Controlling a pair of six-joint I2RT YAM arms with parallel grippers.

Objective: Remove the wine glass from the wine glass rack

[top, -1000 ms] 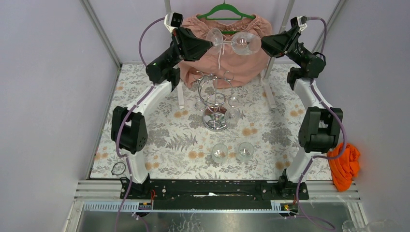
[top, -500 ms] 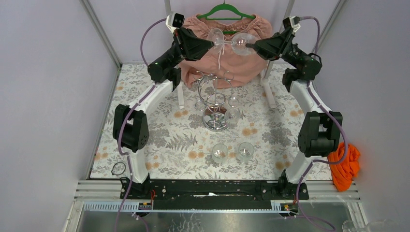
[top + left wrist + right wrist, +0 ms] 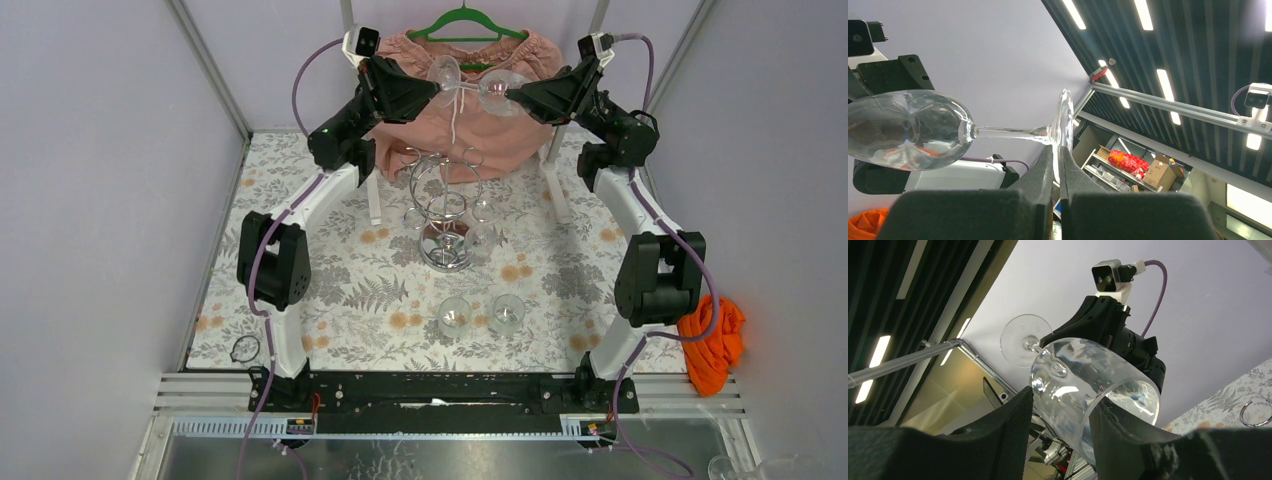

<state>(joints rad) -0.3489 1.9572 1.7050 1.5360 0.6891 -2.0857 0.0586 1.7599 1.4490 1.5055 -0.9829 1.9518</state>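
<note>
Pinching the wine glass (image 3: 913, 130) foot, left gripper (image 3: 1058, 152) is clamped; right gripper (image 3: 1060, 405) is closing on its bowl above the wine glass rack (image 3: 445, 205).

The wine glass (image 3: 908, 130) is clear, the tablecloth (image 3: 350, 290) grey-and-orange floral.

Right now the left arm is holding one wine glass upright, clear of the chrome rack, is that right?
Not upright: the wine glass lies on its side, stem level, with the left gripper on its foot and the right gripper around its bowl, clear of the wine glass rack. The top external view shows it.
</note>
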